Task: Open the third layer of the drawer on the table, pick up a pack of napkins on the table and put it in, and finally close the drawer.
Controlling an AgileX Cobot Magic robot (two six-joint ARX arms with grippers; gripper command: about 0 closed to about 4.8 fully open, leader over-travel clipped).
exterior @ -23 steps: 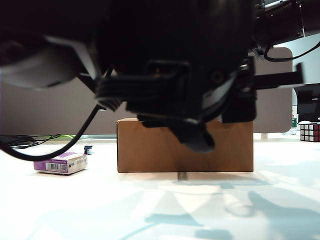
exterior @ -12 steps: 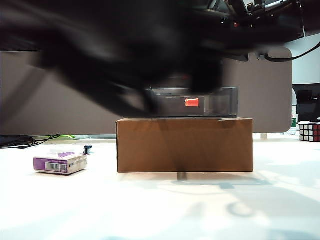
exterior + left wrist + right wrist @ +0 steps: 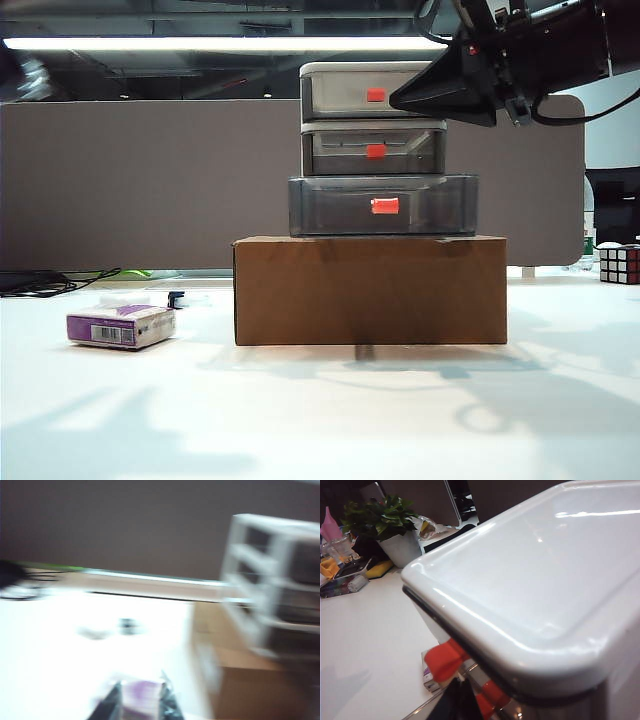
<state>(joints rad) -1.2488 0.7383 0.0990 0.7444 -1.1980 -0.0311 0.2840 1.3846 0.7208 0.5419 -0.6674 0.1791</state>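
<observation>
The small pale grey plastic drawer unit with three smoky see-through trays (image 3: pixel 375 150) sits on top of a brown cardboard box (image 3: pixel 370 290) on the wide white table (image 3: pixel 320 420). Its lowest tray, the one with a red-orange handle (image 3: pixel 384 206), sticks out further than the two trays above it, so it looks pulled open and ready to take something.

The small flat purple and white pack of napkins (image 3: pixel 120 326) lies flat on the table, well apart from the box, on the left side. It is not in the tray yet.

The left gripper (image 3: pixel 137 711) hangs in the air, well away from the pack. That picture is very blurry, so I cannot tell how far open or shut the fingers are, but they are not on the pack.

The right gripper (image 3: pixel 450 90) rests by the top of the drawer unit, probably to keep it from sliding. Its fingers are shut.

I think the next job is to grab the pack.
</observation>
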